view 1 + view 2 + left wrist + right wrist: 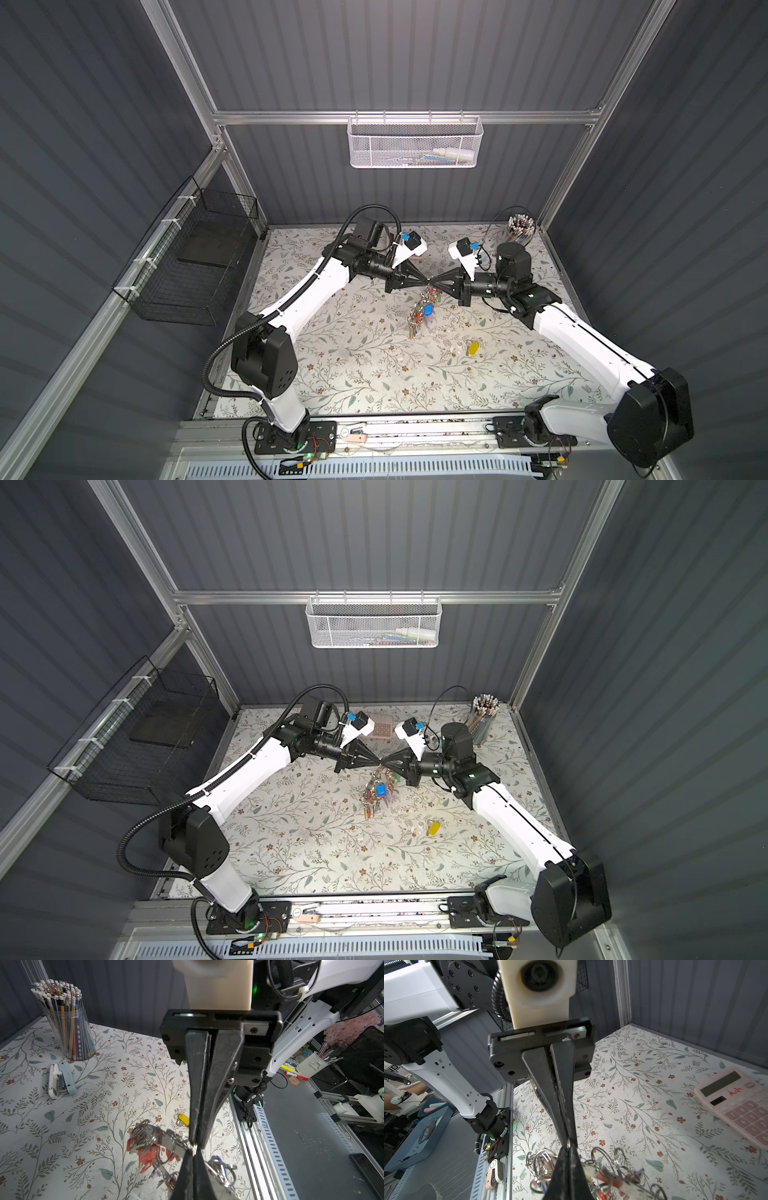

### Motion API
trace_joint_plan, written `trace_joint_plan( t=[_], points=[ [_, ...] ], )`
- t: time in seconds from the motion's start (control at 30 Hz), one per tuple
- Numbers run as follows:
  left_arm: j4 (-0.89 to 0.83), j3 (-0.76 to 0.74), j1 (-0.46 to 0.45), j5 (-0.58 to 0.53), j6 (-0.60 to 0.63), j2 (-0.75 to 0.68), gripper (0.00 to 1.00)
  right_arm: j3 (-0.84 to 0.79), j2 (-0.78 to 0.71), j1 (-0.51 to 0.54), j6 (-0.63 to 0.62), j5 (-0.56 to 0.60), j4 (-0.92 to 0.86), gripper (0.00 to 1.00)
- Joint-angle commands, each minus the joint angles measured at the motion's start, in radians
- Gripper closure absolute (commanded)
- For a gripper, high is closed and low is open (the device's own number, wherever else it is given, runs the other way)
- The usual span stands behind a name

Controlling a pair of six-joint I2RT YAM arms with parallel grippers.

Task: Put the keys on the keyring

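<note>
High overhead pair, wrist views close, opposed

A clear cup of pencils (521, 230) stands in the far right corner of the desk (374, 374), a stapler (61, 1079) lying near it. A pink calculator (381, 728) lies by the far edge. A white mesh basket (415, 143) hangs behind, a black wire basket (187, 266) at left.

- Dark grey ribbed wall panels (395, 54) enclose three sides, set in an aluminium frame (291, 117).
- White mesh basket (382, 145) hangs above the worktop's (374, 374) far edge.
- Black wire basket (166, 299) hangs beside its left edge.
- Worktop carries a floral print.
</note>
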Motion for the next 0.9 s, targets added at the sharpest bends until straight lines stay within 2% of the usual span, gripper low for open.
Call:
trace_joint_plan(
  t=[0.0,0.03,0.2,0.3,0.47,0.57,0.73,0.87],
  points=[
    [0.014,-0.006,-0.009,-0.022,-0.018,-0.025,1.00,0.028,-0.008,0.002,0.014,-0.015,0.067,1.00],
    [0.042,-0.020,-0.009,-0.023,-0.035,-0.032,1.00,0.026,-0.010,0.002,0.022,-0.015,0.074,1.00],
    [0.254,-0.128,-0.009,-0.016,-0.173,-0.107,1.00,0.006,-0.048,-0.011,0.086,-0.012,0.130,0.72],
    [0.410,-0.230,-0.009,-0.003,-0.271,-0.159,1.00,-0.026,-0.094,-0.023,0.134,0.034,0.172,0.64],
    [0.649,-0.342,-0.008,-0.013,-0.446,-0.225,1.00,-0.103,-0.169,-0.045,0.235,0.062,0.260,0.61],
    [0.860,-0.429,-0.014,-0.024,-0.590,-0.250,1.00,-0.144,-0.199,-0.053,0.279,0.066,0.299,0.58],
    [1.199,-0.567,-0.033,-0.126,-0.796,-0.283,1.00,-0.165,-0.209,-0.054,0.303,0.056,0.310,0.55],
    [1.386,-0.646,-0.061,-0.199,-0.888,-0.297,1.00,-0.163,-0.189,-0.055,0.315,0.031,0.320,0.55]
  ],
)
